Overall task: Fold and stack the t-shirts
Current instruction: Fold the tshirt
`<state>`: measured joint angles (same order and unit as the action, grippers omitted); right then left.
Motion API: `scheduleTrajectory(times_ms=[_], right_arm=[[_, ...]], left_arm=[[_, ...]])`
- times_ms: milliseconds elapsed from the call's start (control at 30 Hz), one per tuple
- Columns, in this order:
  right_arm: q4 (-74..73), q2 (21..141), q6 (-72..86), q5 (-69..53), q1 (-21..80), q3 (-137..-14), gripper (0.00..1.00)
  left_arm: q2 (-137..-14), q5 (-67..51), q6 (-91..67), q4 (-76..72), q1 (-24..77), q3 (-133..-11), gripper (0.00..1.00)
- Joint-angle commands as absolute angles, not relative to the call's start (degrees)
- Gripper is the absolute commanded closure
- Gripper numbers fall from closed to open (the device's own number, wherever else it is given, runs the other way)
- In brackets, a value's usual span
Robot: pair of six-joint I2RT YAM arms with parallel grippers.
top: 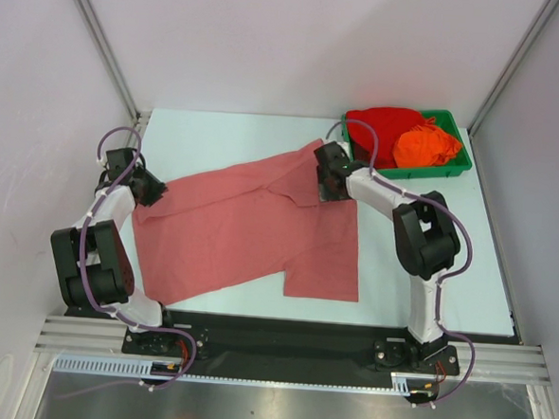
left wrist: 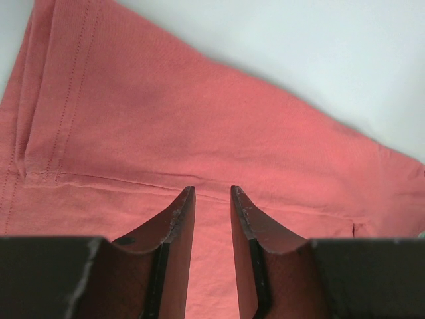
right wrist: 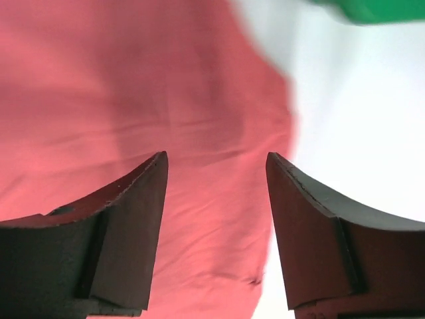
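cloth, soft and light, is what i'm handling. the salmon shirt (top: 250, 231) lies spread flat on the table (top: 227, 140). one end is just beside the near left corner of the green tray (top: 453, 170), and the rest runs away from the tray. i expect it to sag and drape once lifted, and one pinch would drag the rest along (so a hold at each end seems the sane way). the stitched hem and the sleeve edge look like the best places to pinch, since the cloth is doubled there and less likely to slip out.

my right gripper (right wrist: 216, 159) hovers over the shirt's end nearest the tray, fingers wide apart with nothing between them. my left gripper (left wrist: 212, 193) is at the end farthest from the tray. its fingers are parted by a narrow gap with cloth showing through, and nothing is clamped that i can see.

the red shirt (top: 384, 126) and orange shirt (top: 426, 147) sit bunched inside the tray, so i can't make out their sleeves and hems. my right wrist view is blurred, and from above my right arm covers the collar area. i cannot tell whether any fingertip touches the cloth.
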<state>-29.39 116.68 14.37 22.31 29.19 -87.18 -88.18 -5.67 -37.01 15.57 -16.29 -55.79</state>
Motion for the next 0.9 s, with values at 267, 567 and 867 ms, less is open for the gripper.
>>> scheduleTrajectory(times_ms=[267,567,867], right_arm=[[-29.4,122.0,3.3,12.8,41.0,-100.1,0.46],[-29.1,129.5,0.4,15.7,41.6,-105.7,0.52],[-27.9,132.3,0.2,20.7,40.7,-109.1,0.52]], left_arm=[[-85.7,-5.8,-36.4,14.3,-16.5,-55.5,0.67],[-85.7,-6.4,-36.2,14.1,-16.5,-55.7,0.67],[-82.8,-4.5,-35.3,12.9,-7.8,-55.2,0.66]])
